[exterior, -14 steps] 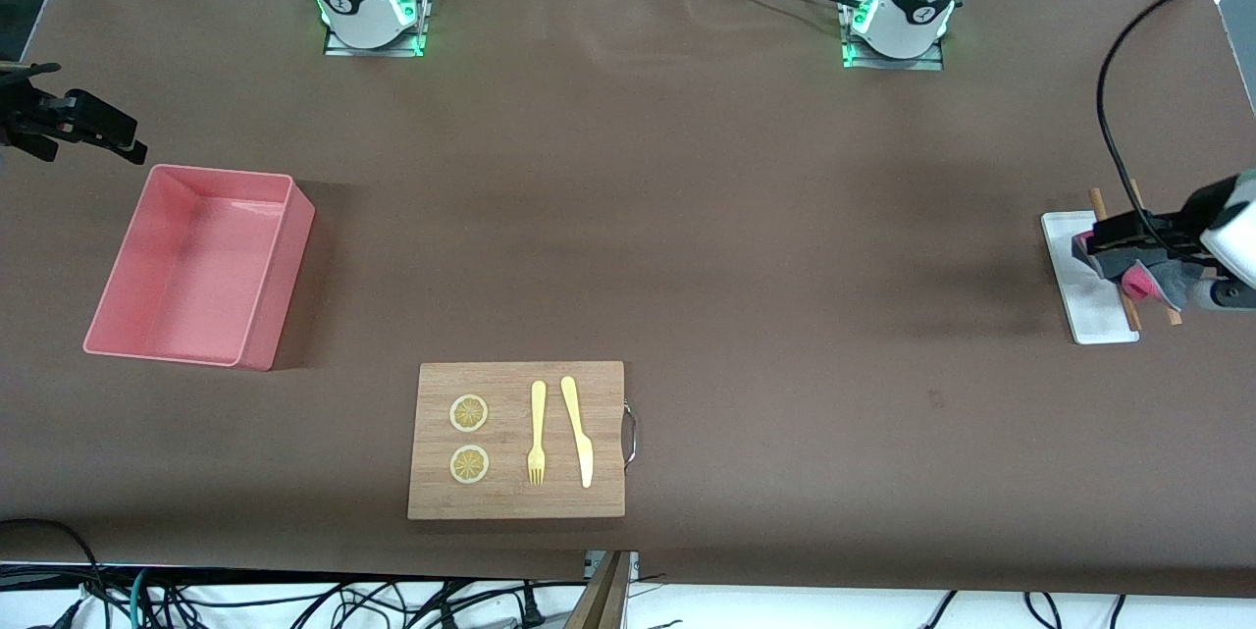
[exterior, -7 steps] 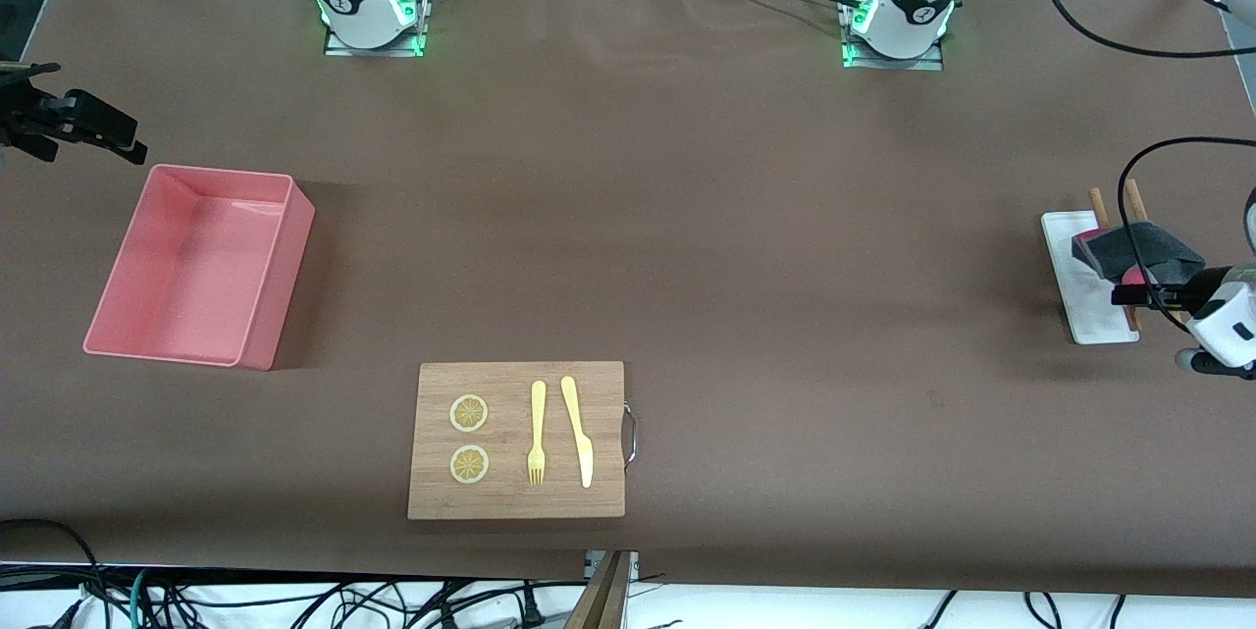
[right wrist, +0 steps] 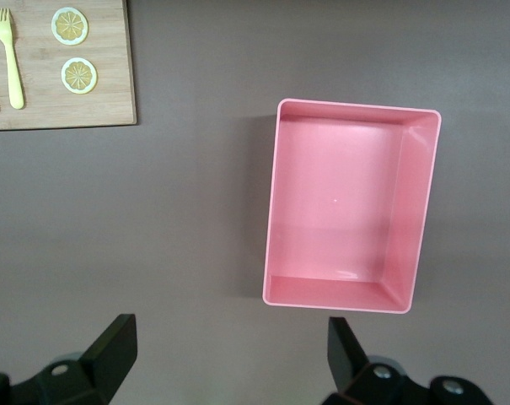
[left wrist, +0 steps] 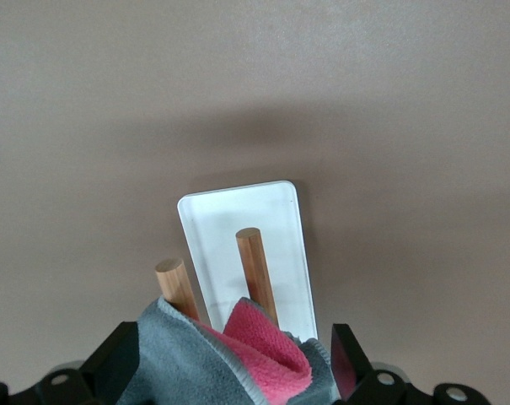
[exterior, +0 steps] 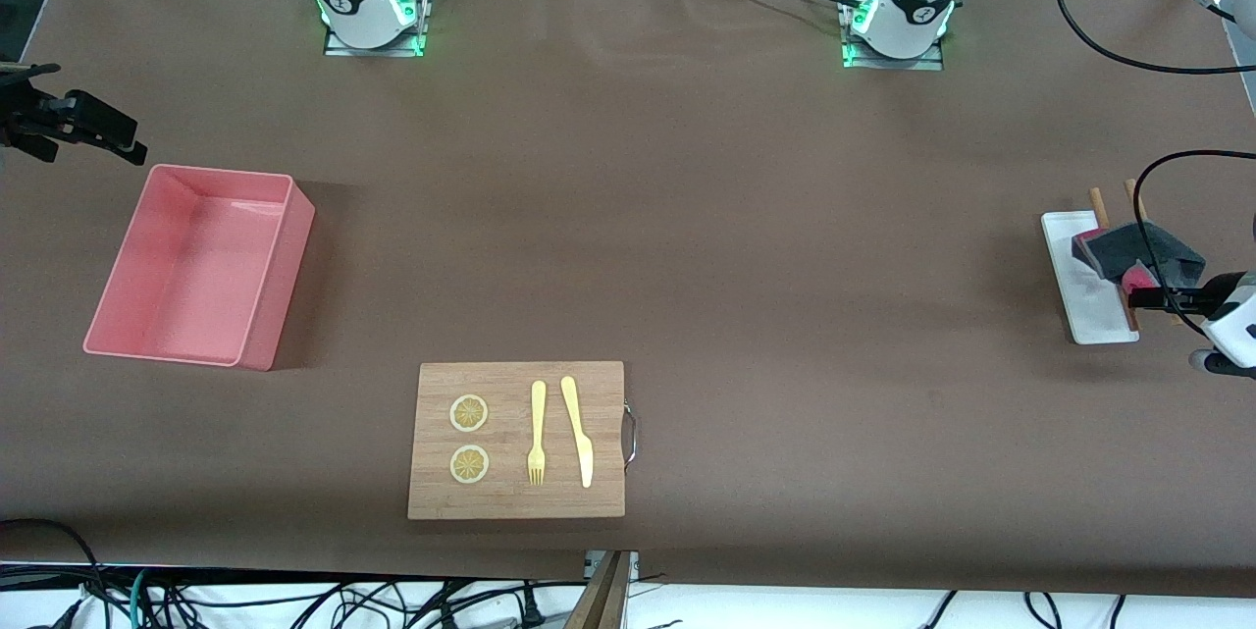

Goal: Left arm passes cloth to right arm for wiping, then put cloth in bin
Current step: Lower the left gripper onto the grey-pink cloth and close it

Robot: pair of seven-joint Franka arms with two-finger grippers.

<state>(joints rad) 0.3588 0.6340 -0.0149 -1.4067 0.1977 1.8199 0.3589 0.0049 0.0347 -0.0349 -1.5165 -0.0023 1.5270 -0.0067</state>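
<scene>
Straddling the cloth (left wrist: 238,359) with your left gripper (left wrist: 235,371), fingers spread, ready to pinch it; right gripper (right wrist: 229,359) is waiting open beside the bin (right wrist: 353,202).

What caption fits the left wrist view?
Open left hand around the cloth on two wooden sticks over a white tray.
</scene>
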